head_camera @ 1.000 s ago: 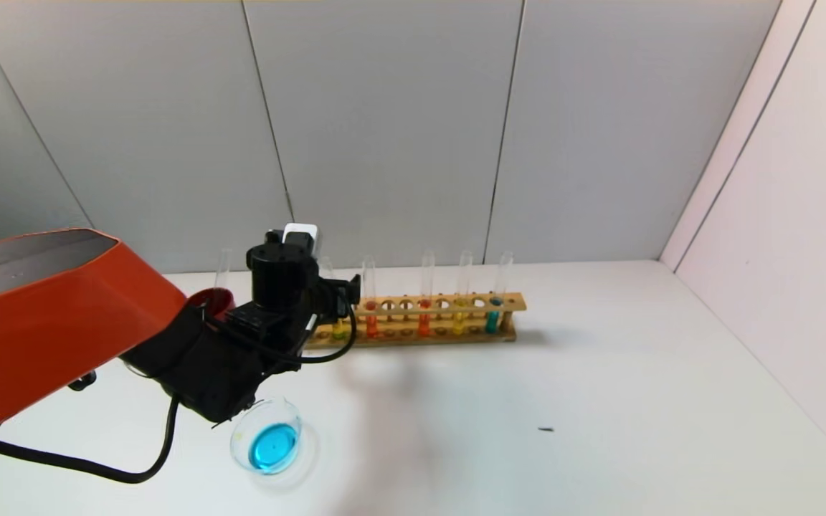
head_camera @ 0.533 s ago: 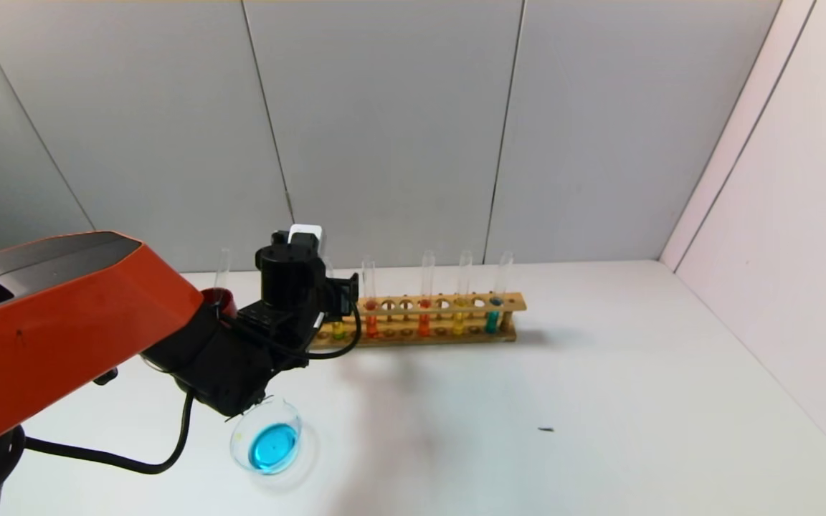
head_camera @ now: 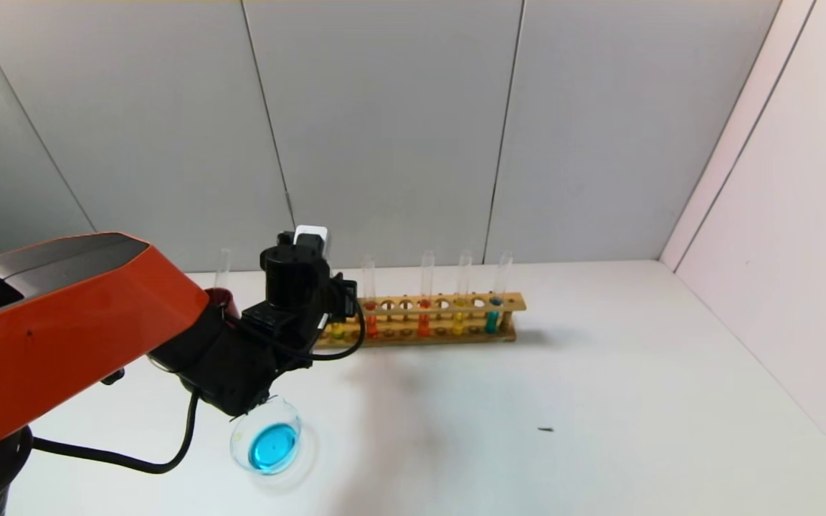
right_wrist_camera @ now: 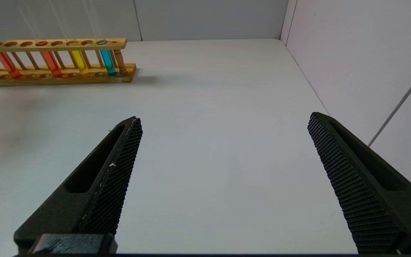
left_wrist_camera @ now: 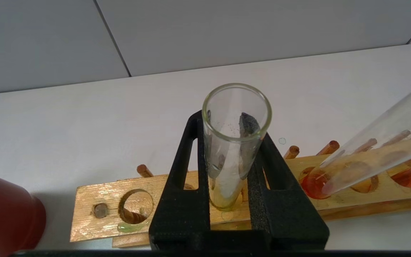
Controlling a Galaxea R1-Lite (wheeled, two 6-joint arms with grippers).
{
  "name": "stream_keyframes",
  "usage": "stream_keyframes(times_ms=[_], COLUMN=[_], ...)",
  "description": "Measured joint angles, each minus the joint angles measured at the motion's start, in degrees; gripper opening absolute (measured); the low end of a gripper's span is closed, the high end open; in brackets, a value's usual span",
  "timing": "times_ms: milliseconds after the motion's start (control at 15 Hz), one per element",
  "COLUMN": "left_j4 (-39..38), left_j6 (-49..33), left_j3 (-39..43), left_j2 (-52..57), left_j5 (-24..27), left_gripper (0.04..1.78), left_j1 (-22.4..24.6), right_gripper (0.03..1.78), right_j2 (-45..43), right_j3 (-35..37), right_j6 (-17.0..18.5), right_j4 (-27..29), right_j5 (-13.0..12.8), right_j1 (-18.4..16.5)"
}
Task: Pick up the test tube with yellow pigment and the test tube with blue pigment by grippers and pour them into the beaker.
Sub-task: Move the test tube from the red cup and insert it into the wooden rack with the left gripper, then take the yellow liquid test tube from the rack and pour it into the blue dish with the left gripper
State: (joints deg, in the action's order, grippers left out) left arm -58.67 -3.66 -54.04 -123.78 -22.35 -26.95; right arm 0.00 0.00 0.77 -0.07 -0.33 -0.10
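Note:
My left gripper (head_camera: 336, 297) is at the left end of the wooden rack (head_camera: 515, 302). In the left wrist view its fingers (left_wrist_camera: 180, 178) are shut on the test tube with yellow pigment (left_wrist_camera: 234, 142), which stands upright in its rack hole with lime-yellow liquid at the bottom (head_camera: 338, 330). The test tube with blue pigment (head_camera: 493, 315) stands at the rack's right end and also shows in the right wrist view (right_wrist_camera: 107, 62). The beaker (head_camera: 267, 441) sits on the table in front of the left arm and holds blue liquid. My right gripper (right_wrist_camera: 224, 117) is open and empty above bare table.
A dark-red cup (head_camera: 219, 297) stands left of the rack, with an empty clear tube (head_camera: 224, 266) at it. Two red-orange tubes (head_camera: 371, 319) and a golden-yellow tube (head_camera: 459, 319) stand in the rack. A wall runs along the table's right side.
My left arm has hardly moved, but its gripper has closed on the test tube with yellow pigment. The beaker, rack and other tubes have not moved.

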Motion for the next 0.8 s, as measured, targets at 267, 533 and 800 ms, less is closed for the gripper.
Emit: stream_keyframes(times_ms=[267, 533, 800], left_j4=[0.18, 0.93, 1.57], left_j6=[1.18, 2.26, 3.56], left_j3=[0.40, 0.11, -0.09], left_j2=[0.72, 2.43, 4.05], left_j5=[-0.09, -0.37, -0.41], left_gripper=[0.33, 0.33, 0.33], left_j1=[0.02, -0.02, -0.02], right_gripper=[1.70, 1.70, 1.70], right_j2=[0.00, 0.00, 0.00], right_j3=[0.00, 0.00, 0.00], right_j6=[0.00, 0.00, 0.02], right_j4=[0.00, 0.00, 0.00], right_j5=[0.00, -0.02, 0.00], right_j1=[0.02, 0.00, 0.00])
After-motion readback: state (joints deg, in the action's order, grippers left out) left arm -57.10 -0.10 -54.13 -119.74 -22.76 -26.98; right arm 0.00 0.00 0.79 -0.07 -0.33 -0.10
